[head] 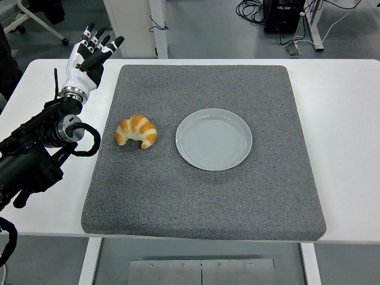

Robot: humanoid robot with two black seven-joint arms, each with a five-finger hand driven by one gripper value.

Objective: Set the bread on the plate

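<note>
Left arm point(35, 148) enters low at the left edge, black, cabled, lying over the white table point(344, 119). Croissant point(136, 131) sits nearer than the left hand and off to its right, on the grey mat point(202, 202), untouched. Pale plate point(214, 139) lies further right again, just beside the croissant but not touching it (nothing on it). Left hand point(86, 56) is raised over the table's far left part, just off the mat's left edge; fingers point(110, 45) extended and fanned, gripping nothing.
</note>
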